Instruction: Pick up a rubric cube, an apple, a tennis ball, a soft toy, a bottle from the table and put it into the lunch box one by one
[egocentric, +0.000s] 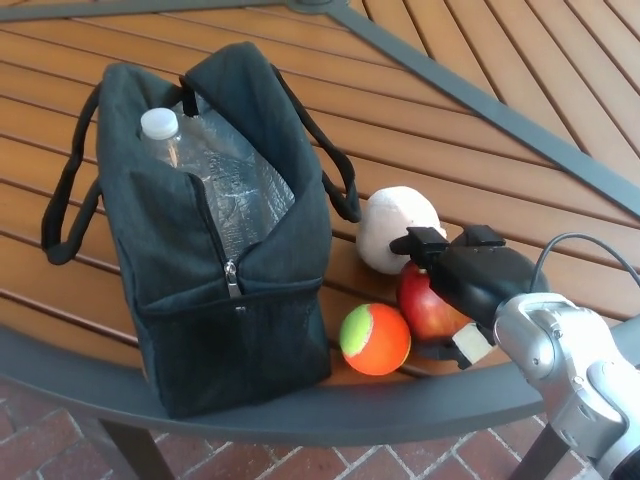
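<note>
A black lunch bag (255, 300) stands open on the table with a clear bottle (163, 127) upright inside it. Right of the bag lie a white soft toy (390, 225), a red apple (425, 305) and an orange-green tennis ball (374, 340). My right hand (470, 280) reaches in from the right at the apple. It is open, with fingers (420, 241) above the apple and the thumb (440, 352) below it. The apple rests on the table. No cube shows. My left hand is out of view.
The wooden slat table has a dark metal rim (400, 405) close in front of the ball and apple. A metal strut (480, 100) crosses the top at the back right. Brick floor (330, 462) lies below the edge.
</note>
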